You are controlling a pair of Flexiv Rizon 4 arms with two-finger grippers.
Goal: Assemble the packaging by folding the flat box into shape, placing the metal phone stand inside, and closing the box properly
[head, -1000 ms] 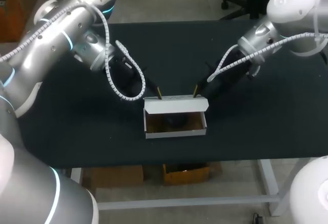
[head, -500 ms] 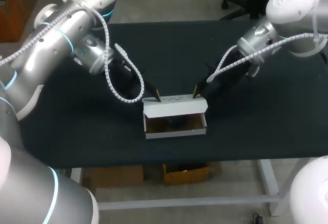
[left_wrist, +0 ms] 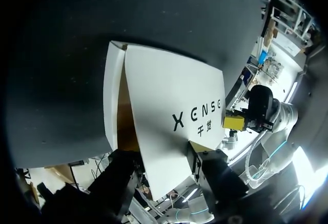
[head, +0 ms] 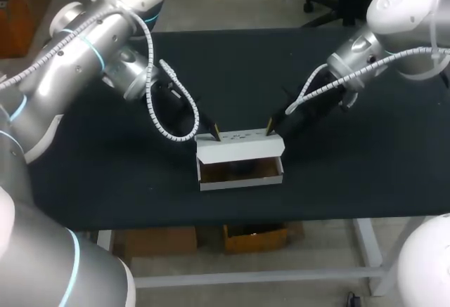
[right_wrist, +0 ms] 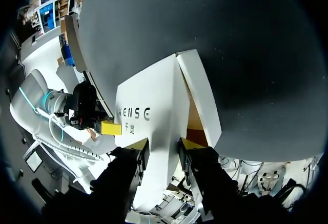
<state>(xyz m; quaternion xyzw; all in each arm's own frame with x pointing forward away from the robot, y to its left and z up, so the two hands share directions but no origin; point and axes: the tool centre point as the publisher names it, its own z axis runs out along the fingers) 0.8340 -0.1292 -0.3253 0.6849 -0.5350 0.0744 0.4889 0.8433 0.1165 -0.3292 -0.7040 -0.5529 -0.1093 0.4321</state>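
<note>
Here's the white box (head: pixel 241 170), open on the dark surface (head: pixel 105 166), sitting right between the left gripper (head: pixel 216 133) and the right gripper (head: pixel 271 128), its lid (head: pixel 240 147) leaning over the opening from their side. Each gripper is at one rear corner of that lid; pinching or only pressing, I cannot tell. Thin card, I'd say: light, creases easily, likely to skid, so best handled near the fold. Dark lettering (left_wrist: pixel 197 119) runs across the lid just ahead of the left gripper
</note>
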